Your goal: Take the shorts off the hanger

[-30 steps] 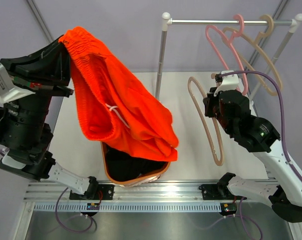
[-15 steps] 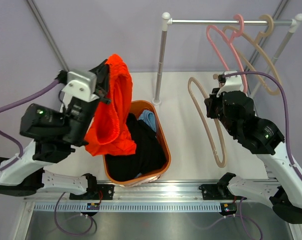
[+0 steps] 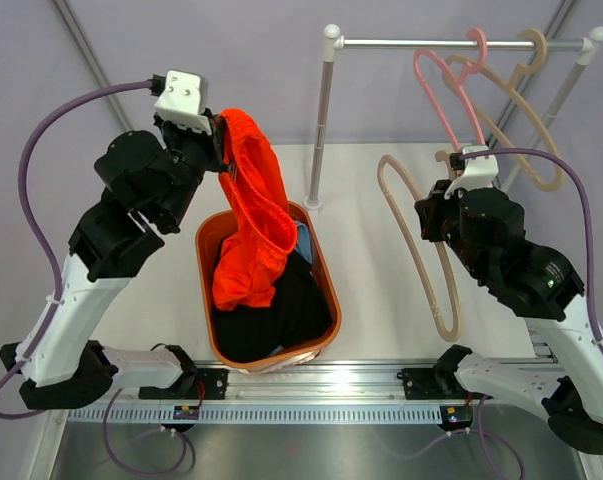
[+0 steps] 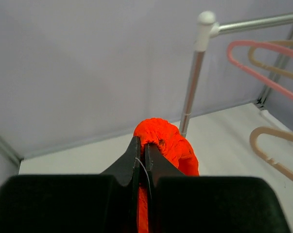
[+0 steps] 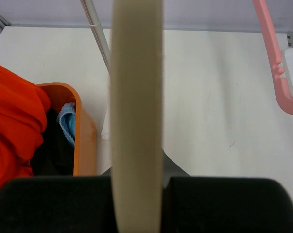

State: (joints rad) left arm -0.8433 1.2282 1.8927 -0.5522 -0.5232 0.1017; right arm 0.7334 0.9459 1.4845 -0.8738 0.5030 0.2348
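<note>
The bright orange shorts [image 3: 251, 220] hang from my left gripper [image 3: 224, 150], which is shut on their bunched top edge [image 4: 161, 138]; their lower end droops into the orange basket [image 3: 324, 270]. Black shorts [image 3: 281, 312] and light blue shorts [image 3: 300, 240] lie inside that basket. My right gripper [image 3: 433, 210] is shut on a bare beige hanger [image 3: 418, 250], held off the rail above the table. In the right wrist view the hanger [image 5: 136, 92] runs straight up between the jaws of the right gripper [image 5: 136, 180].
A metal rack stands at the back, with its post [image 3: 321, 120] just behind the basket and its rail [image 3: 461, 43] carrying a pink hanger [image 3: 451, 100] and another beige hanger [image 3: 533, 135]. A grey backdrop closes off the far side.
My left arm has swung from high at the left to above the basket, and the orange shorts, spread wide before, now hang narrow into it. The right arm has shifted slightly right with the hanger.
</note>
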